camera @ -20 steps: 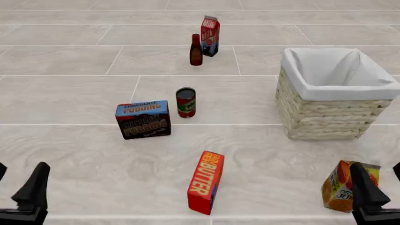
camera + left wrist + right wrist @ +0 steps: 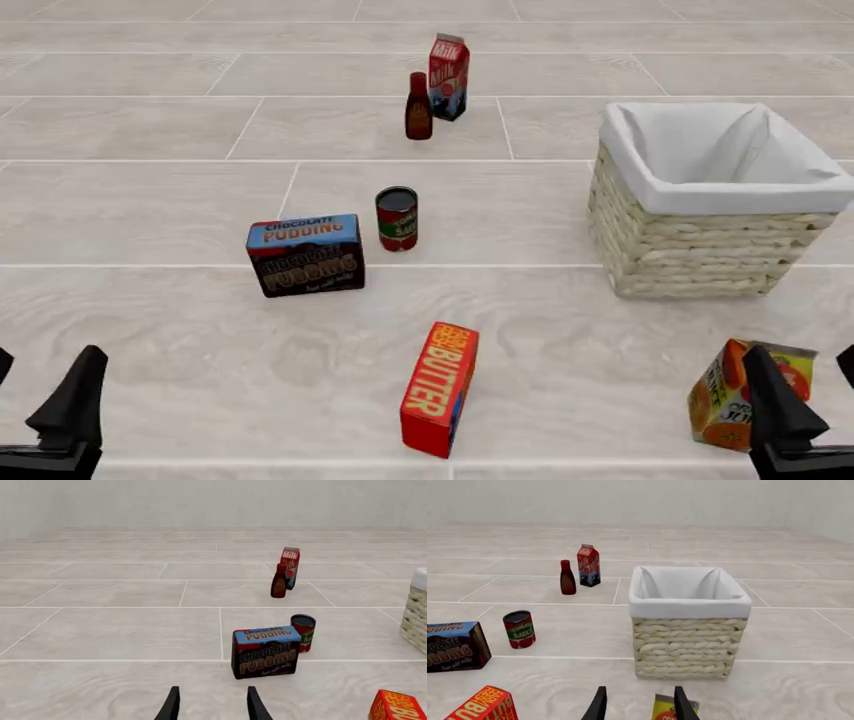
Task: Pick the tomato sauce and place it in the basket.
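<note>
- One tomato sauce (image 2: 396, 217) tin stands upright mid-worktop, just beside the pudding box (image 2: 306, 253), well apart from the basket (image 2: 694, 250)
- Likely rigid, smooth, rather slippery: grasp across its label, mid-height
- Left gripper (image 2: 212, 707) and right gripper (image 2: 639, 706): fingers parted, empty

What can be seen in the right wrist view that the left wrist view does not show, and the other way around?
Only the right wrist view shows the whole basket with its white lining, and a piece of the orange juice carton between the right tool's fingers.

Only the left wrist view shows the left tool, open and empty, and the full front of the chocolate pudding box.

Both show the tomato sauce standing upright next to the pudding box, the dark bottle, the milk carton and a corner of the butter box.
</note>
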{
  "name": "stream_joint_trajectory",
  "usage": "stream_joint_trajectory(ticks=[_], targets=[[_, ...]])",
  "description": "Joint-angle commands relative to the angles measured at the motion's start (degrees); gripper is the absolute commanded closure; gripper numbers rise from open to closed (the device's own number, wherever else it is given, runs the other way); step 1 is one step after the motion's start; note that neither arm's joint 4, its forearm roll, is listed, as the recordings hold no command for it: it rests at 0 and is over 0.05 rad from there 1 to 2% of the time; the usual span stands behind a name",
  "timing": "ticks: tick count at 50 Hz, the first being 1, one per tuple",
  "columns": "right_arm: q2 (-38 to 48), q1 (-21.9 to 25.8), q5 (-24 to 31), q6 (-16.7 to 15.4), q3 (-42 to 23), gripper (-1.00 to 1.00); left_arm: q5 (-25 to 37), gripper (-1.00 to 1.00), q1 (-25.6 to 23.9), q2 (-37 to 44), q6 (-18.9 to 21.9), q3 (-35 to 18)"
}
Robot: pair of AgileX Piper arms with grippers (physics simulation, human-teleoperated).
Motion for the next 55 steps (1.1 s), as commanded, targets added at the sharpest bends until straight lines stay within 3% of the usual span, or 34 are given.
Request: stream_joint_trajectory(ticks=[1,6,20,32,55], targets=[[1.36,0.35,-0.80,-0.66,-0.76,-1.00,0.00,-1.00,0.00,0.00,0.00,0.00],[7.94,1.48,-3.48,-2.48,-4.91,-1.00,0.00,-1.00,0.00,0.00,0.00,0.00],[28.11,3.59,-15.13,-2.78,-9.39,-1.00,0.00,-1.00,0.00,0.00,0.00,0.00],[36.78,5.38,-17.56,-2.76,-13.90,-1.00,0.00,-1.00,0.00,0.00,0.00,0.00],[57.67,11.15,-27.72,-3.43,-21.67,-1.00,0.00,-1.00,0.00,0.00,0.00,0.00]])
